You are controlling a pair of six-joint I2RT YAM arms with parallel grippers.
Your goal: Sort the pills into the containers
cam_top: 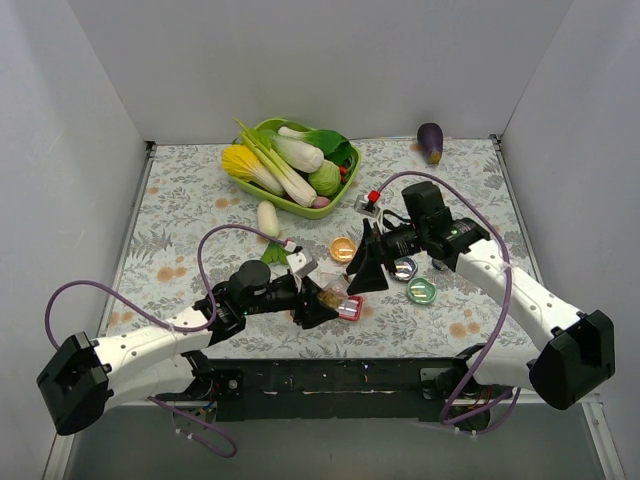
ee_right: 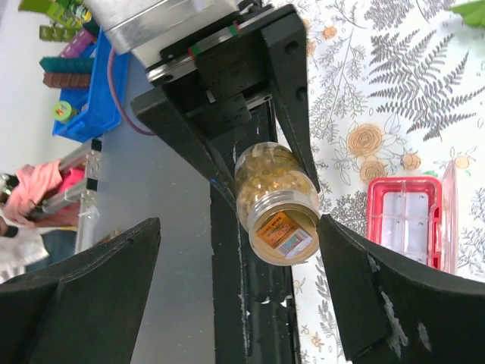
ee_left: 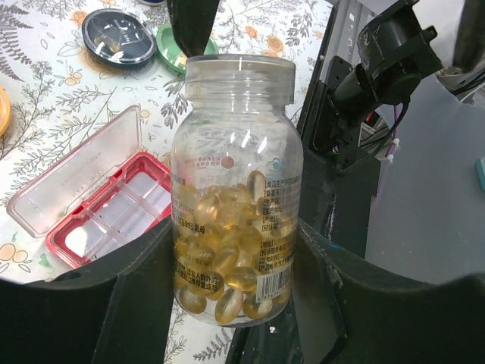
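1. Currently, your left pincer (ee_left: 235, 284) is clamped on a clear bottle (ee_left: 239, 152) with a clear cap on it. The pills (ee_left: 227, 258), golden softgels, fill its lower half.
2. Note that your right pincer (ee_right: 241, 221) stands with its jaws spread wide and empty, close by the bottle.
3. Locate the pill box (ee_left: 114, 220). It lies on the counter (ee_left: 45, 98) just beside the bottle, lid hinged back, and its compartments look empty.
4. Expect a flood if you tip the bottle fast once the cap is off. The mouth is wide, the softgels are loose and the compartments are small, so pills would likely spill over the dividers or onto the counter.
5. Watch the spacing of the two pincers. They work close together, and a careless move could knock the bottle askew in its grip.
6. Avoid touching the box lid. The box looks light and would probably slide or flip.
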